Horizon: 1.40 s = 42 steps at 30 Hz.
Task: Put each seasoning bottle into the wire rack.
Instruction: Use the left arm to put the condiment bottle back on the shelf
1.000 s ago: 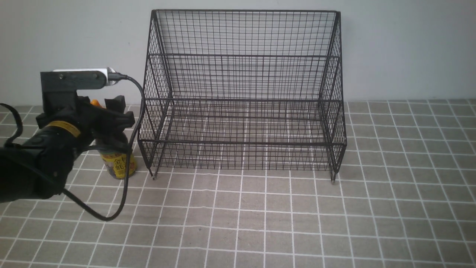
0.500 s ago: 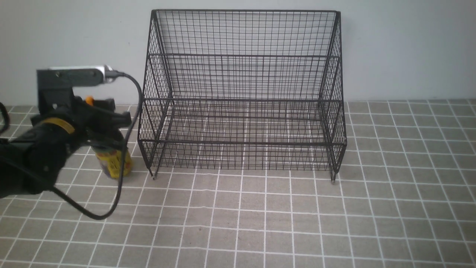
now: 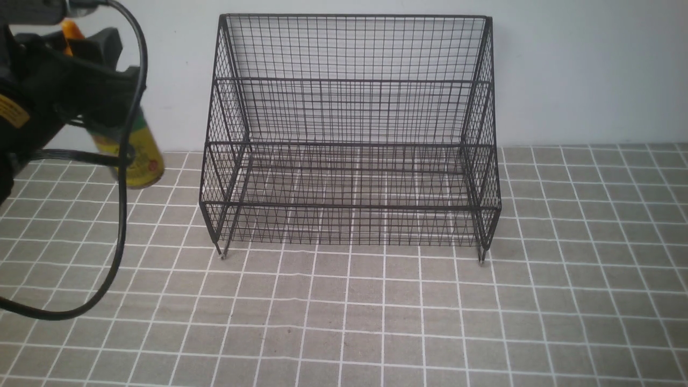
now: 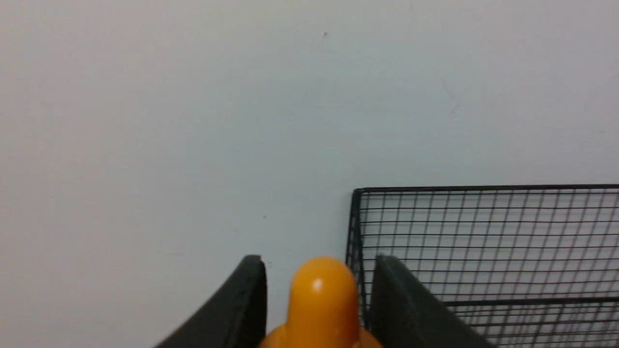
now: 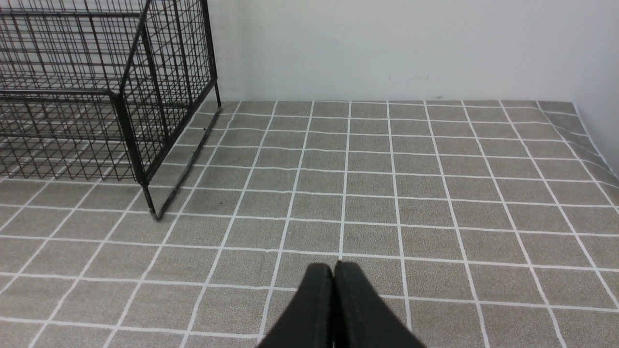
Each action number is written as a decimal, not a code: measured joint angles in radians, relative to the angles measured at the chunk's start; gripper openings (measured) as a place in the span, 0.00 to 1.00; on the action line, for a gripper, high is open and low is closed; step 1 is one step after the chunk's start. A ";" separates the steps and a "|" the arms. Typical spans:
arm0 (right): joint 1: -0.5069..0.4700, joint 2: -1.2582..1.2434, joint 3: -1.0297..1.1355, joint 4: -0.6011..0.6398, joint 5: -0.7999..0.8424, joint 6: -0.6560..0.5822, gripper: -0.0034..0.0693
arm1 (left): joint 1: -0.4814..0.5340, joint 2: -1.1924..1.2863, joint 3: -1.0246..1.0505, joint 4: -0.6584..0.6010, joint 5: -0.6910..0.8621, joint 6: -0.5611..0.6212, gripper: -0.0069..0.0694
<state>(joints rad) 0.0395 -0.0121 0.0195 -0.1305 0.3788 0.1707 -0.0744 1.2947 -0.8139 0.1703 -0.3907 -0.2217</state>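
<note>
The seasoning bottle (image 3: 138, 155), with its yellow label and orange nozzle cap (image 3: 70, 29), hangs tilted in the air to the left of the wire rack (image 3: 349, 207), well above the tiled cloth. My left gripper (image 3: 102, 64) is shut on its upper part. In the left wrist view the orange cap (image 4: 321, 299) stands between the two black fingers (image 4: 246, 299), with the rack's top corner (image 4: 358, 193) just behind it. My right gripper (image 5: 333, 265) is shut and empty, low over the cloth to the right of the rack (image 5: 128, 96). It does not show in the front view.
The black rack stands against the pale back wall (image 3: 591, 70), both tiers bare. A black cable (image 3: 121, 226) hangs in a loop from my left arm above the grey tiled cloth (image 3: 376, 322). The cloth's right edge (image 5: 595, 145) shows wrinkled.
My left gripper has closed on the bottle where it stood beside the rack's left foot. It has lifted it off the cloth, up and a little left.
</note>
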 joint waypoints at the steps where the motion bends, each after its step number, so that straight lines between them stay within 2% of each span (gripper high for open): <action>1: 0.000 0.000 0.000 0.000 0.000 0.000 0.03 | 0.000 0.003 0.000 0.044 0.000 -0.066 0.43; 7: 0.000 0.000 0.000 0.000 0.000 0.000 0.03 | 0.000 0.066 -0.007 0.268 -0.107 -0.317 0.43; 13: 0.000 0.000 0.000 0.000 0.000 0.000 0.03 | -0.006 0.146 -0.053 0.385 -0.185 -0.454 0.43; 23: 0.000 0.000 0.000 0.000 0.000 0.000 0.03 | -0.118 0.277 -0.127 0.393 -0.193 -0.377 0.43; 33: 0.000 0.000 0.000 0.000 0.000 0.000 0.03 | -0.128 0.404 -0.131 0.380 -0.199 -0.324 0.43; 38: 0.000 0.000 0.000 0.000 0.000 0.000 0.03 | -0.127 0.436 -0.131 0.438 -0.156 -0.318 0.43; 42: 0.000 0.000 0.000 0.000 0.000 0.000 0.03 | -0.128 0.434 -0.135 0.476 -0.163 -0.319 0.50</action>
<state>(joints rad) 0.0395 -0.0121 0.0195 -0.1305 0.3788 0.1707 -0.2022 1.7286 -0.9490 0.6467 -0.5535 -0.5408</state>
